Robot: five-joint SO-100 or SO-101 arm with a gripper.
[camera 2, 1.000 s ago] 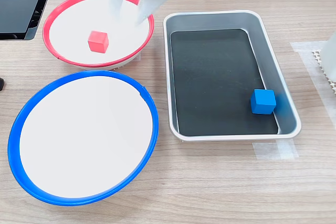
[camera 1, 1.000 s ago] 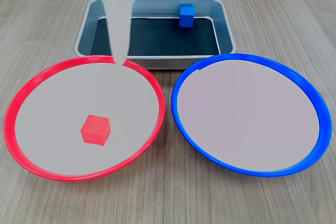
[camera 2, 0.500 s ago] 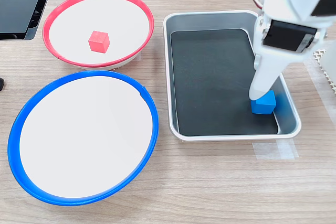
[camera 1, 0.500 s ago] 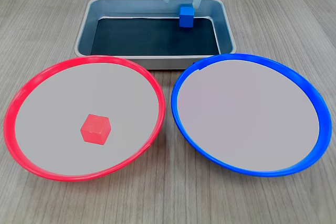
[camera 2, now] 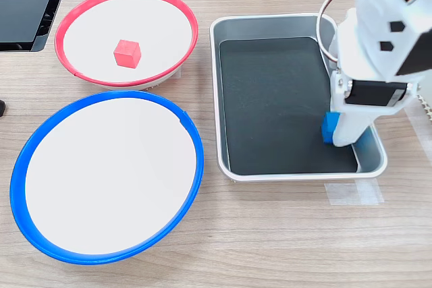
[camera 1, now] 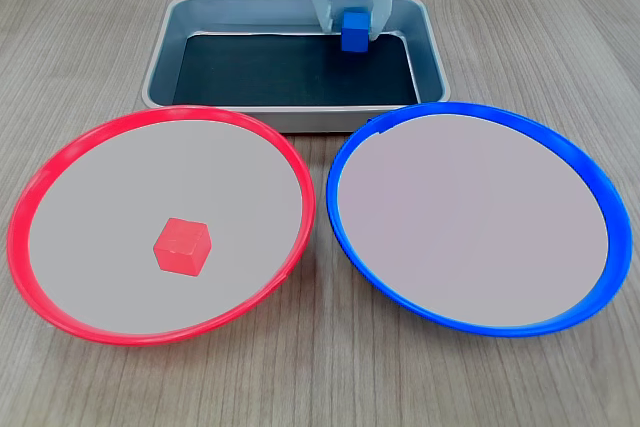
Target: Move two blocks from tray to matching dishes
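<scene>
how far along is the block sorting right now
About half done. The red block already sits in the red-rimmed dish. In hand: the hand is down in the tray with its fingers either side of the blue block; whether it grips yet is unclear. Left: carry it to the blue-rimmed dish, which holds nothing.

Layout on the bench (camera 1: 80,37). In the first exterior view, the tray (camera 1: 160,57) lies behind two dishes set side by side: one dish (camera 1: 40,187) at the first exterior view's left, holding a block (camera 1: 181,246); the other dish (camera 1: 585,172) at the first exterior view's right. A second block (camera 1: 354,30) sits in the tray's far right corner, between the fingers of the hand (camera 1: 350,19).
</scene>
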